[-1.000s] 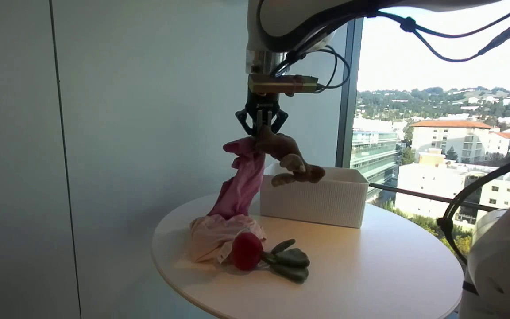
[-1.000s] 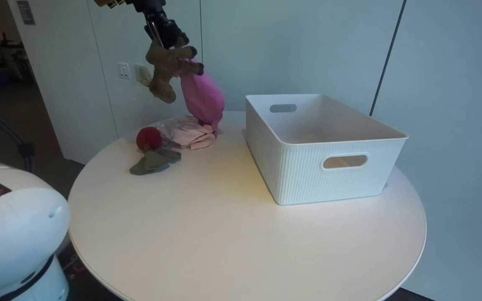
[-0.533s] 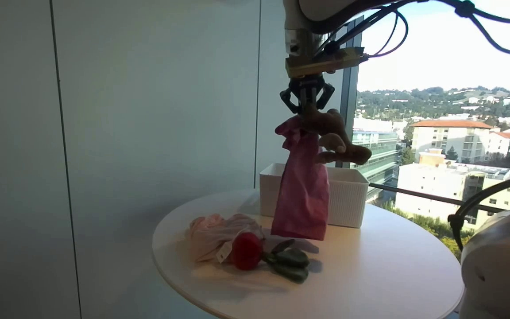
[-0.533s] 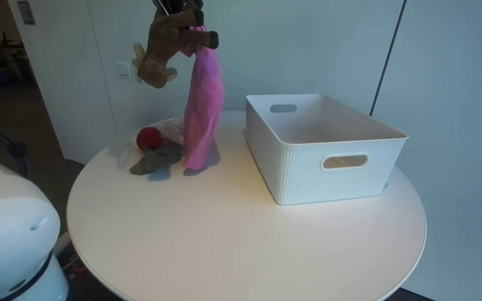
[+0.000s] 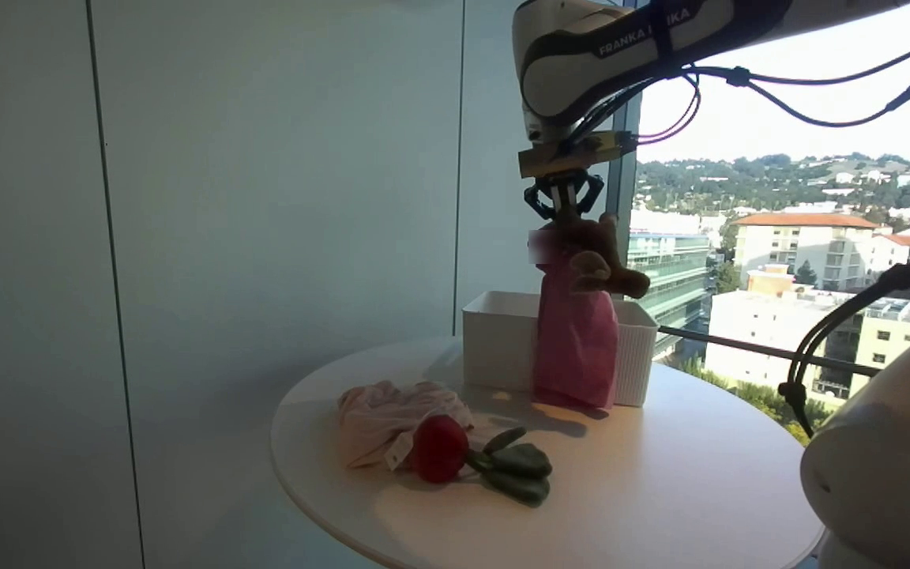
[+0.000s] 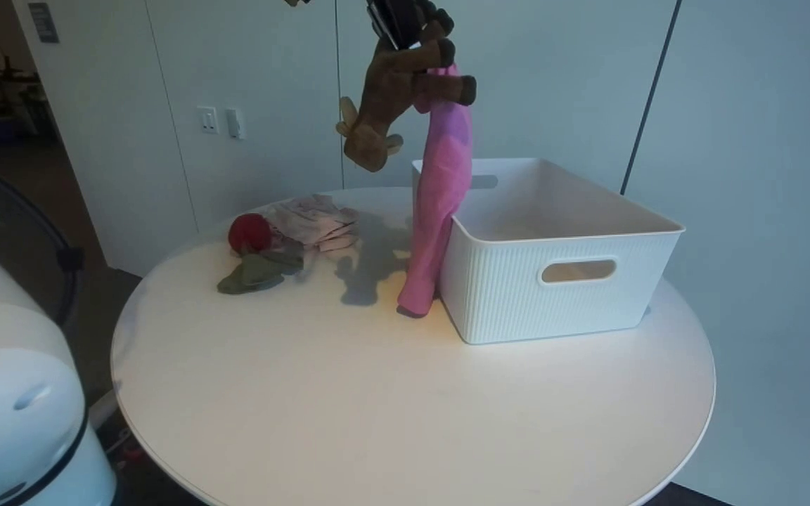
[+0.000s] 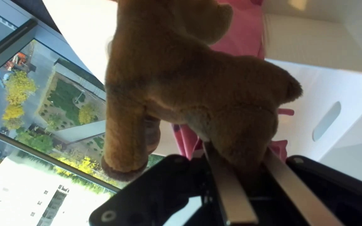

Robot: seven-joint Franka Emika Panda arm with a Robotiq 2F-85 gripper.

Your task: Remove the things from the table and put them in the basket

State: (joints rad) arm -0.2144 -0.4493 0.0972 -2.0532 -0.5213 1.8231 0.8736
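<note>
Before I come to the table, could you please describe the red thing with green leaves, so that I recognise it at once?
On the round white table, away from the white basket, lies a crumpled pale pink cloth. Beside that cloth lies the red thing with green leaves. Its round red head and dark green leaves set it apart from the pale cloth.

Brown plush animal (image 6: 384, 98) dangling head-down, pink cloth (image 6: 440, 190) hanging beside white basket (image 6: 510, 295), peach cloth (image 6: 310, 219) crumpled, leafy red toy (image 6: 256, 246) alongside
</note>
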